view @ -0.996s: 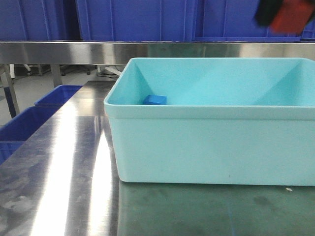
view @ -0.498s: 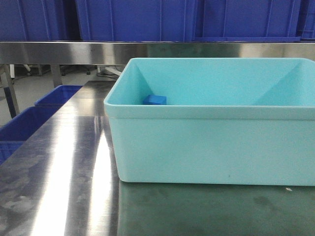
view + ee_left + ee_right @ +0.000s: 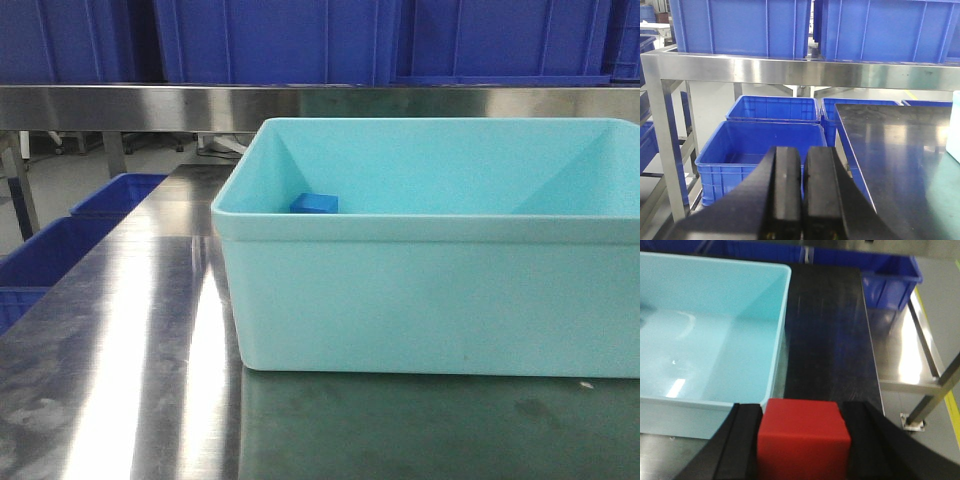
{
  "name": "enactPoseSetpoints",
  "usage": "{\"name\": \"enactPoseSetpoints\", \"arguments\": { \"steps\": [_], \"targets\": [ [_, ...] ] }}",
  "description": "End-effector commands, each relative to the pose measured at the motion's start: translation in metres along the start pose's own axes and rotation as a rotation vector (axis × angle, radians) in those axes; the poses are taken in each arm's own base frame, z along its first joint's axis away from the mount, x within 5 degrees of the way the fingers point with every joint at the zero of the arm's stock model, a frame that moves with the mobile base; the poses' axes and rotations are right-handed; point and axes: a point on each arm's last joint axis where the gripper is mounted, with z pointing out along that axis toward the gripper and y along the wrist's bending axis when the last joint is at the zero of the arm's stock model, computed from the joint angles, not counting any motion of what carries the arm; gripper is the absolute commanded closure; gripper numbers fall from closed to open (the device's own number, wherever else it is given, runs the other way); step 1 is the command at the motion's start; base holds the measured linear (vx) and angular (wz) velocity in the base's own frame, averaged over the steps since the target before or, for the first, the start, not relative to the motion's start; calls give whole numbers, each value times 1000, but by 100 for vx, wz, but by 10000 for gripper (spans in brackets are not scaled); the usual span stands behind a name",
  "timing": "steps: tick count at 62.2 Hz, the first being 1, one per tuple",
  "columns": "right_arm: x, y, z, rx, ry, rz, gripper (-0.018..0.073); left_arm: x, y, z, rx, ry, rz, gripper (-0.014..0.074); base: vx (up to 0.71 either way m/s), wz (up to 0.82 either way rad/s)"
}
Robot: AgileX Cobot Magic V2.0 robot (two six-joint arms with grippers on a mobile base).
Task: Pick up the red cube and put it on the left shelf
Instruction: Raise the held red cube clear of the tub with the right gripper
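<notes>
Right tool (image 3: 803,447) clamped on red cube (image 3: 802,432), pads on its flat side faces.
Looks rigid, light, maybe slick: you should grip square, mid-face.

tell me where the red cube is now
In the right wrist view, the red cube is clamped in the right gripper, bottom centre, beside the light blue bin and its right corner.

your left gripper (image 3: 801,200) is pinched closed, its two black fingers (image 3: 785,190) pressed flat together with nothing between them, held near the left edge of the desk (image 3: 900,150). your right gripper (image 3: 802,445) is clamped on the red cube (image 3: 802,432), one finger on each side.
</notes>
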Motion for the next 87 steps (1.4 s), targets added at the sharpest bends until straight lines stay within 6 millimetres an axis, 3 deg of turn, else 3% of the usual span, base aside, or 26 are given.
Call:
{"name": "enactPoseSetpoints", "arguments": {
  "steps": [1, 49, 87],
  "targets": [
    [-11, -2, -13, -7, -157, -40, 448, -1, 0, -1, 2, -82, -12, 495, 0, 0],
    [-11, -3, -17, -14, -190, -36, 448, -1, 0, -1, 2, -82, -12, 495, 0, 0],
    [-11, -3, -17, -14, -190, -36, 448, -1, 0, -1, 2, -82, -12, 495, -5, 37]
  ]
}}
